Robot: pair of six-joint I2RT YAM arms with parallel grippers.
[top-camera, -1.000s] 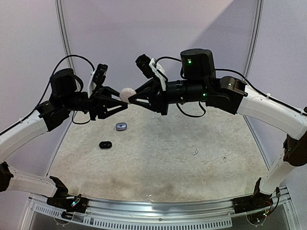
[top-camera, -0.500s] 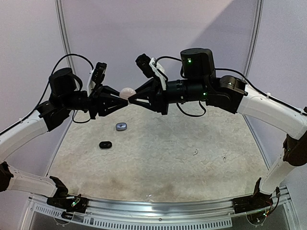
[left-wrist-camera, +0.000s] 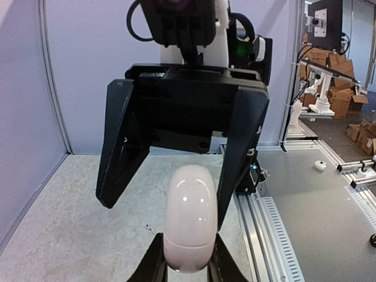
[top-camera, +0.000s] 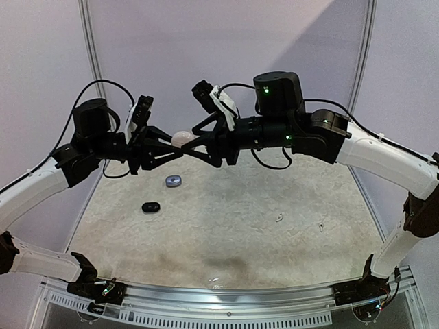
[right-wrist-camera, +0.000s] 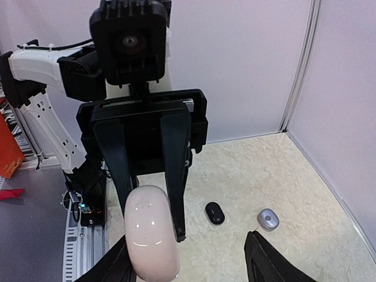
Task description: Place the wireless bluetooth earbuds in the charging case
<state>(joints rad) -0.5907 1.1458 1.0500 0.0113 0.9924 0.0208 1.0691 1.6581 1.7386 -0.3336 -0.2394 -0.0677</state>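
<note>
The left gripper (left-wrist-camera: pixel 188 258) is clenched on the narrow end of the charging case (left-wrist-camera: pixel 189 217), a glossy pale egg-shaped shell held up in the air between the two arms, well above the table (top-camera: pixel 240 205). Facing it, the right gripper (right-wrist-camera: pixel 188 258) is released: its two fingers stand spread on either side of the case, and its own wrist view shows a clear gap on the right flank only, so the left arm alone appears to carry it. This reads as the moment of a hand-over between the arms, an early, preparatory step, since the case looks closed (a thin seam runs round it near the held end) and nothing is in it yet. Down on the table, near the left side, lie a small black oval case (top-camera: pixel 151 206) and a grey one (top-camera: pixel 173 181), apart from each other. The earbuds (top-camera: pixel 280 218) seem to be the tiny pale specks scattered further right, too small to be sure of. The next move probably calls for the right arm to draw straight back without brushing the shell, because the left grip is only on the tip and a knock could twist it loose. After that the lid has to be opened, which likely needs the free gripper to take the other half.
</note>
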